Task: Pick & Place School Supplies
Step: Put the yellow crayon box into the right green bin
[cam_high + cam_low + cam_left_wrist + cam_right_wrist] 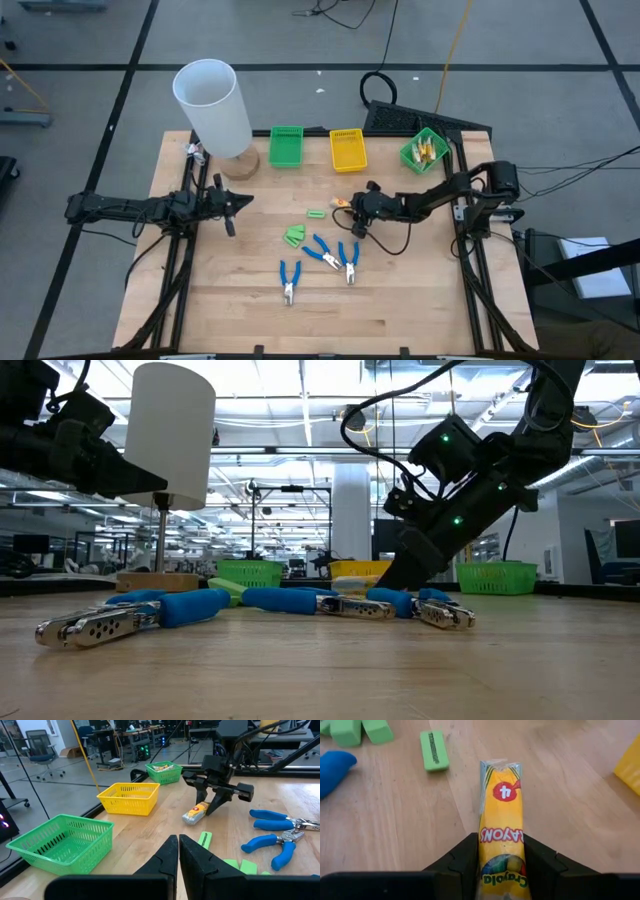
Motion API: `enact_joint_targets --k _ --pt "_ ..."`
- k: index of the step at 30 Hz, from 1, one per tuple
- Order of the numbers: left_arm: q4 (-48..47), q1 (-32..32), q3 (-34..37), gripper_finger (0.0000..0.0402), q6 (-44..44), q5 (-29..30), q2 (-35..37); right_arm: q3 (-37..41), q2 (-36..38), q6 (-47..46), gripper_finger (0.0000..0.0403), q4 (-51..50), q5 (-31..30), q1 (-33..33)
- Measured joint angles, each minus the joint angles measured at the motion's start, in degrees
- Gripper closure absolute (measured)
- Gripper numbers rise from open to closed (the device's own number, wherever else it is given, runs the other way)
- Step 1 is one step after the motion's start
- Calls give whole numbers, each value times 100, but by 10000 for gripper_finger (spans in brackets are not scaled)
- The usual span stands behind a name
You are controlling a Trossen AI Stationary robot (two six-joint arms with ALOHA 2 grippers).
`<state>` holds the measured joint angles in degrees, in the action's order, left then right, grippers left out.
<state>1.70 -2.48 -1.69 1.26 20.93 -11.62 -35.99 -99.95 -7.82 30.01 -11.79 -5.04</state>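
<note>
While clamped in the right pincer [501, 865], crayon pack [502, 815], lower end hidden; left pincer [178, 851] shut, empty.

The yellow crayon pack [502, 827] carries the only print that can be read. In the right wrist view it shows the numeral 4 in white on a red spot near its far end, below that "CRAYONS" in red capitals, of which the first letter is partly hidden, and near the fingers the brand name "Crayola"; all of this print appears upside down in that view. The flat green piece [434, 750] lying beside the pack has a line of dark print along its length, too small to read. The same pack in the left wrist view [195, 812] shows only a blur of colour.
</note>
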Motion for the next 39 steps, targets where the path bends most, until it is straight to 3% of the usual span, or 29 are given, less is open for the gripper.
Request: enact_joint_targets --k 20,35,39 --pt "0 -2 0 380 -2 0 0 -7 1211 -100 282 -1390 -11 15" --pt "2 -2 1 380 -1 0 0 -9 1332 -198 282 -1614 16 22" --pt "1 -1 1 380 -1 0 0 -7 1455 -202 282 -1704 309 27"
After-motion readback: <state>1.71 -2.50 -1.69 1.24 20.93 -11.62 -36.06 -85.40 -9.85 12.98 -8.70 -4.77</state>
